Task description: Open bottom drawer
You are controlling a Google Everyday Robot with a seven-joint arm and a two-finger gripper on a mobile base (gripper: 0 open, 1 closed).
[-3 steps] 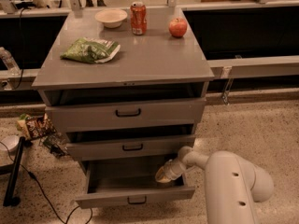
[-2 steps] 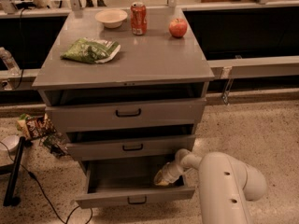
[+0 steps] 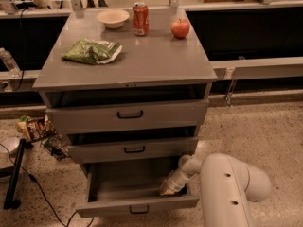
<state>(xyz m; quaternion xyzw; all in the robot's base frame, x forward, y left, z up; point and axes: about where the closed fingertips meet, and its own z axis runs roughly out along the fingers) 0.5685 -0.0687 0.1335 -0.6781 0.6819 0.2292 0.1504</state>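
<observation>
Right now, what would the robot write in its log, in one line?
task: open bottom drawer | state: pulled out | gripper: inside it, right side

— What finishes are you getting from there?
— I read the table point(image 3: 142, 63) as matt grey painted metal, same as the bottom drawer point(image 3: 106, 208). Its handle point(image 3: 138, 209) is black. The hand point(image 3: 169, 188), inside that drawer at its right side, looks like smooth pale plastic, as does the arm point(image 3: 229, 188).
— And the things on the table?
— Along the far edge I see a glossy metal can point(image 3: 140, 19), a shiny apple point(image 3: 180, 28) and a matt bowl point(image 3: 112, 18). Near the left edge there's a crinkled, glossy bag point(image 3: 92, 51).
</observation>
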